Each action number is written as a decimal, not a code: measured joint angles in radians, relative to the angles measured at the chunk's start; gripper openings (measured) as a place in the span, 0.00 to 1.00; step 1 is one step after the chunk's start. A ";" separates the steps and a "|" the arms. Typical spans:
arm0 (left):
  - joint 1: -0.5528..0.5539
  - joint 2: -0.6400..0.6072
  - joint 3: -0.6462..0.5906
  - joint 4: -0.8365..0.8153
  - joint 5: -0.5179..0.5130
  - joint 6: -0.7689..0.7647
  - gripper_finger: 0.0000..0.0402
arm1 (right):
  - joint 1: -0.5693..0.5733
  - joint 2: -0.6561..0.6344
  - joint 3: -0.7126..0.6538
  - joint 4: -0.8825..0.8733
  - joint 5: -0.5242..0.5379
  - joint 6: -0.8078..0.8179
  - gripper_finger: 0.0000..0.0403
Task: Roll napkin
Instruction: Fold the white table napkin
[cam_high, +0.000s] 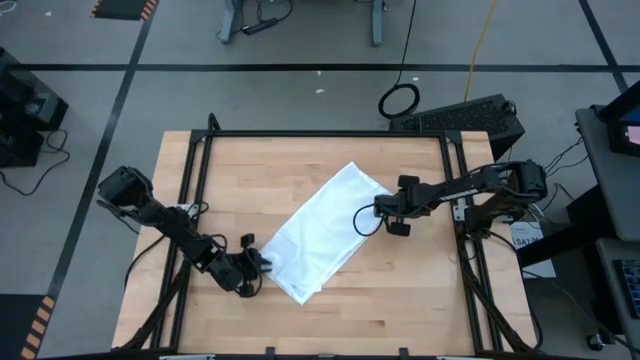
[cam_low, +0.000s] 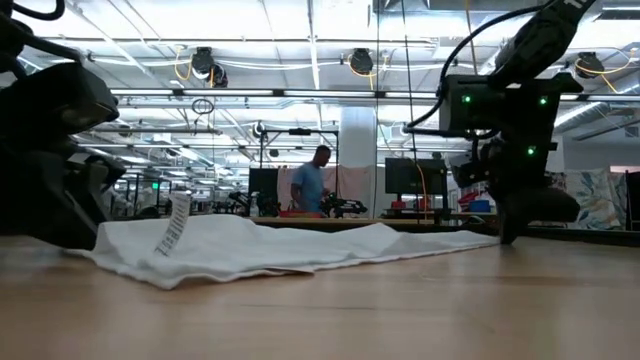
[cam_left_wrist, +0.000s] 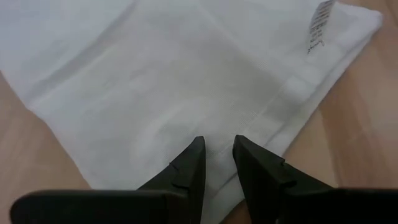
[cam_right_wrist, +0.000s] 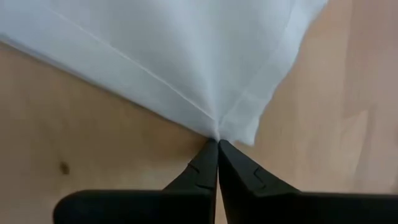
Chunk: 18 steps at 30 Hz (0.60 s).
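White cloth, the napkin (cam_high: 322, 232), lies flat and slantwise near the middle of the wooden table (cam_high: 400, 300). We see the right gripper (cam_right_wrist: 217, 144) pinching the napkin's edge on its right side, its fingers pressed together on a small pucker of fabric. We see the left gripper (cam_left_wrist: 217, 146) low over the napkin's near left end, fingers slightly parted over the fabric, beside the sewn-in label (cam_left_wrist: 320, 25).

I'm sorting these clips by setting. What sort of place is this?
Probably a robotics lab or workshop: a wooden worktable in a black metal frame, exposed ceiling pipes and lights, and benches with monitors behind.
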 joint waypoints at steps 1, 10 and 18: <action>0.000 0.000 -0.001 0.008 0.004 0.001 0.24 | 0.000 0.001 -0.001 -0.003 0.009 0.002 0.02; 0.000 -0.042 -0.002 0.044 0.036 0.001 0.24 | 0.024 -0.036 0.044 -0.094 0.110 0.070 0.30; 0.000 -0.200 0.055 0.055 0.018 0.118 0.24 | 0.068 -0.191 0.083 -0.106 0.043 0.164 0.45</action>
